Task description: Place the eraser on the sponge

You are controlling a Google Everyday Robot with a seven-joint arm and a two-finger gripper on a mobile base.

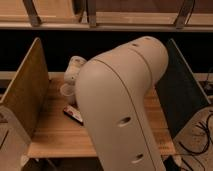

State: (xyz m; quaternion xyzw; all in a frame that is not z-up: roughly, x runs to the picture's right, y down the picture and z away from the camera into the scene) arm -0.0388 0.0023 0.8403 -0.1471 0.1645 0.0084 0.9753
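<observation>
Wood-topped desk [55, 142] is being mostly blocked by the big white arm [120, 100], and the hand [69, 86] is being held low over the back of it, near the brown side board [25, 95]. Whether it's spread or pressed together can't be told, tbh. What looks like the eraser [73, 114] is being left flat on the desk, just in front of the hand and right beside the arm.

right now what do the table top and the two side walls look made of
Pale table top: wood, matte, with faint grain lines. Tan left wall: seemingly speckled particleboard or cork. Dark right wall: unclear, perhaps felt or painted board. The white pincer hangs over the table near the tan wall.
</observation>
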